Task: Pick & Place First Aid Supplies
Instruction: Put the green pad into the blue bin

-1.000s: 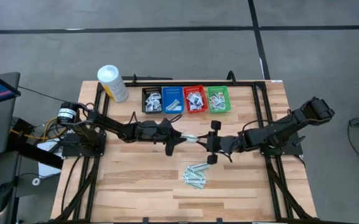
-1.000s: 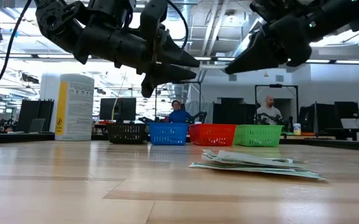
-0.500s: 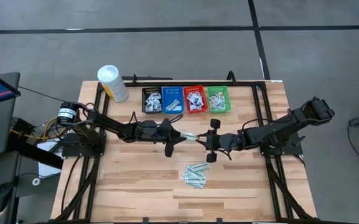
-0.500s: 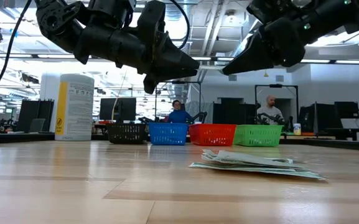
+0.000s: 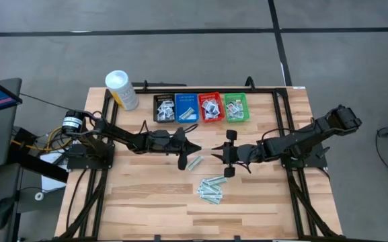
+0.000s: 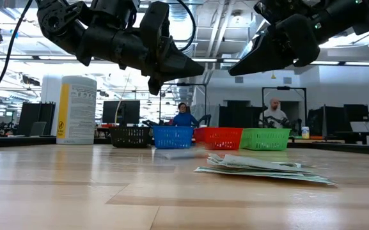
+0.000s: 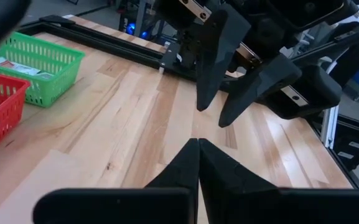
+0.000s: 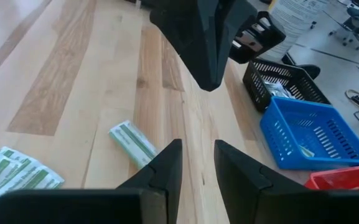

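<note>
High view: a pale-green strip (image 5: 194, 163) lies flat on the surface just above the packet pile (image 5: 211, 189). Earlier it hung between the claws; now left claw (image 5: 195, 148) is closed, empty; right claw (image 5: 216, 148) slightly parted, empty.

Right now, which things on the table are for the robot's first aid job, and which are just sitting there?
For the job:
loose green strip on the table
pile of green strips
packets already in the baskets
left tool, shut and empty
right tool, slightly open and empty
four baskets, the bins

Just there:
white tub
</note>
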